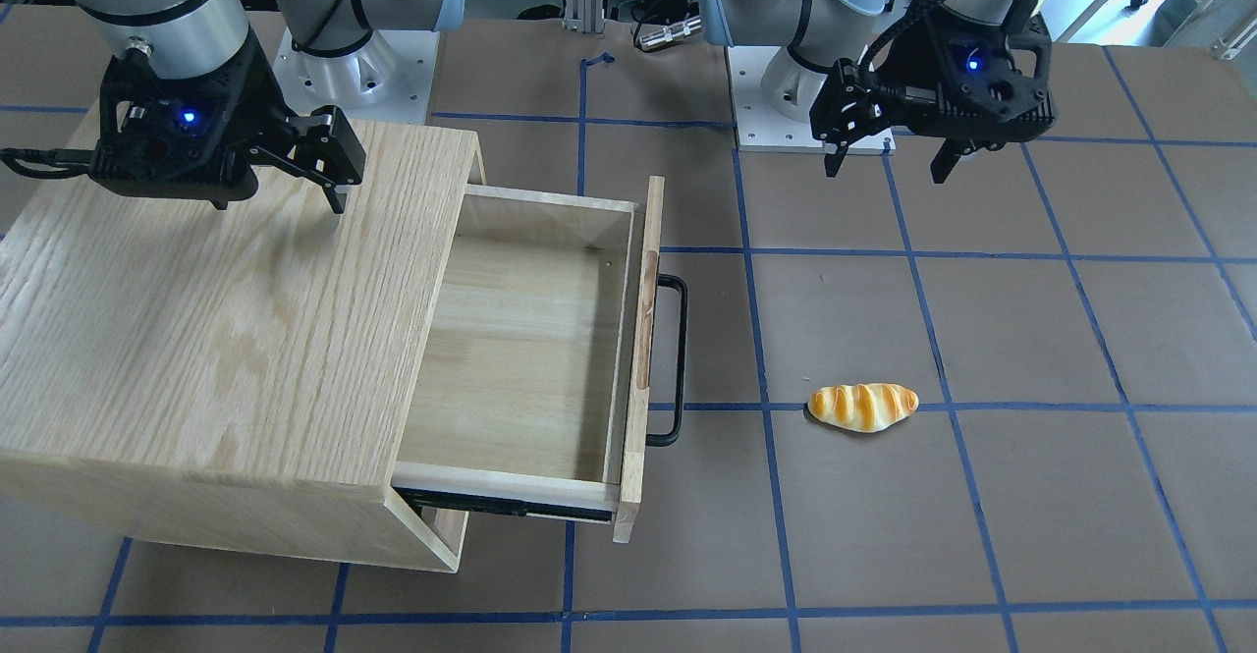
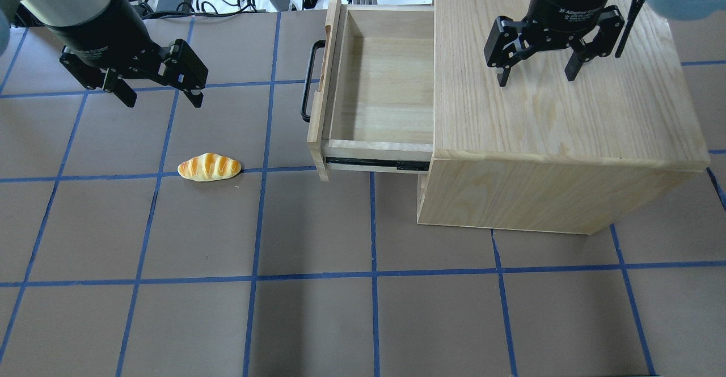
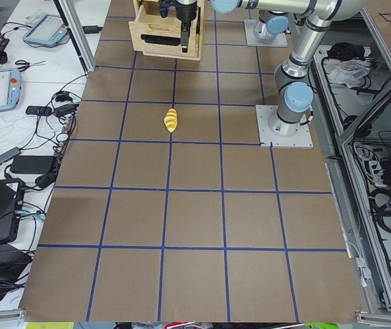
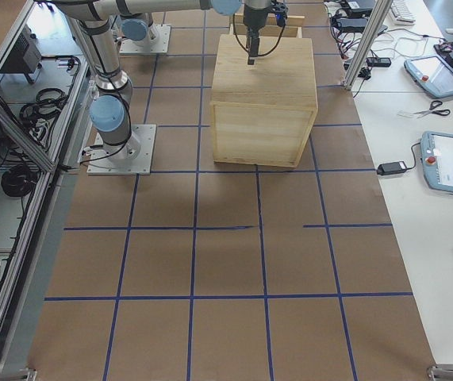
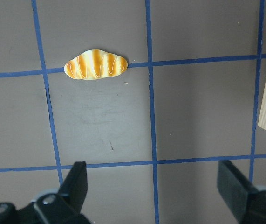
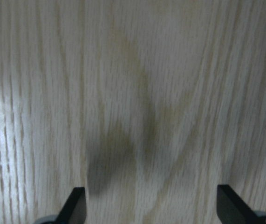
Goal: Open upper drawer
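**Upper drawer reads open, both arms off it**

- Left fingers (image 2: 193, 88): spread, holding nothing, hovering over the surface (image 2: 317, 320).
- 1 bread roll (image 2: 210, 167) on the surface near them, on the side away from the robot, not touching.
- 1 black bar handle (image 2: 307, 82) to their right, apart from them. Its long axis runs away from the robot, crosswise to the pull.
- 1 upper drawer (image 2: 385, 82) just past the handle, slid far out of the cabinet (image 2: 567, 139) toward the left fingers.
- Right fingers (image 2: 574, 68): spread, holding nothing, hovering over the cabinet top, beyond the drawer's back end.

My read: the left arm is nearer the handle, and the right would have to reach across the open box. Any remaining travel is a straight pull toward the robot's left. Looks essentially done.
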`<state>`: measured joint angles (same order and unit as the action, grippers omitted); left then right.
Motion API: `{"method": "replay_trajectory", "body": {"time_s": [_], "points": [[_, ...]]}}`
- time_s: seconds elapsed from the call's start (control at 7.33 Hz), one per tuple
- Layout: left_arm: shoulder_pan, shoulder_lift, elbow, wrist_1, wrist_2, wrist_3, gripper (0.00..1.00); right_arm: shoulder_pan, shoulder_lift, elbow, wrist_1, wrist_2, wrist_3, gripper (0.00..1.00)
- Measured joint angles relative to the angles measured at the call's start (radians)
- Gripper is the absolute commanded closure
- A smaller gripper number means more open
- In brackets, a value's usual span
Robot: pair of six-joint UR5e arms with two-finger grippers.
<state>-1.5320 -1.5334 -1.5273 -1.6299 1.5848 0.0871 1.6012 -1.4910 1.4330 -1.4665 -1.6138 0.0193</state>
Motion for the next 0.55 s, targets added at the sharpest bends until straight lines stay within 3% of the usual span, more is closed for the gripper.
{"method": "replay_trajectory", "body": {"time_s": [0.55], "points": [[0.002,-0.002,-0.006,0.012,-0.001,0.0,0.0,0.0,0.0,0.0,0.0,0.0,0.0,0.0]]}}
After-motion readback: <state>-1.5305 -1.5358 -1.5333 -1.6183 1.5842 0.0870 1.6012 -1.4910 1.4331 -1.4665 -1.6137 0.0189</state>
